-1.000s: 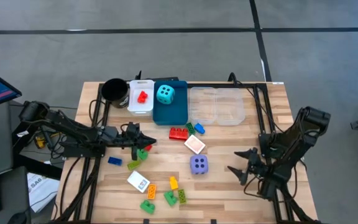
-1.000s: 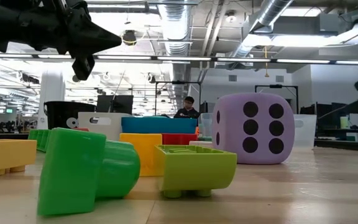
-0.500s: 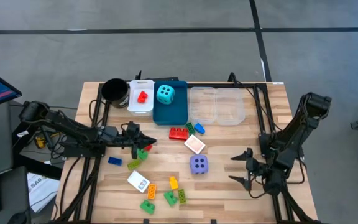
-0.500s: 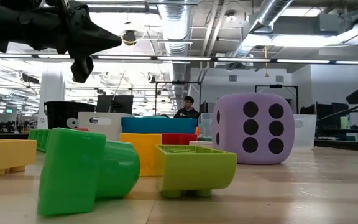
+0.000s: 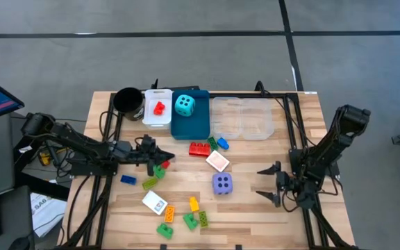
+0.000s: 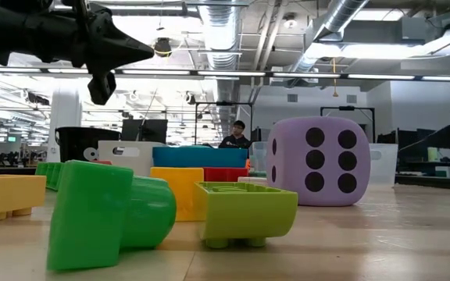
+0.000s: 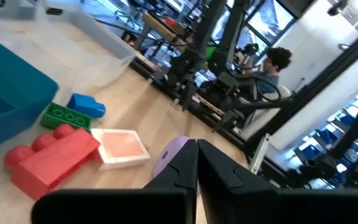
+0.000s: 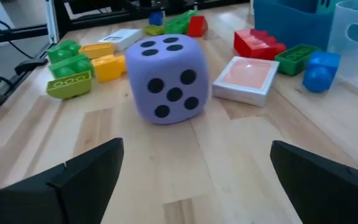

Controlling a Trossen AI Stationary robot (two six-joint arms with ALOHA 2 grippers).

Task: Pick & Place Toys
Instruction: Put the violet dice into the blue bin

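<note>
**Right end effector faces the purple die**

We see the purple die (image 5: pixel 221 183) resting on the bench (image 5: pixel 255 215), its five-dot face turned toward the right end effector (image 5: pixel 268 183), whose fingers stand wide apart, empty, just beside the die. The pink card (image 5: pixel 218 161) lies flat near the die. The left end effector (image 5: pixel 164 157), fingers pressed together, hovers beyond the card.
</note>
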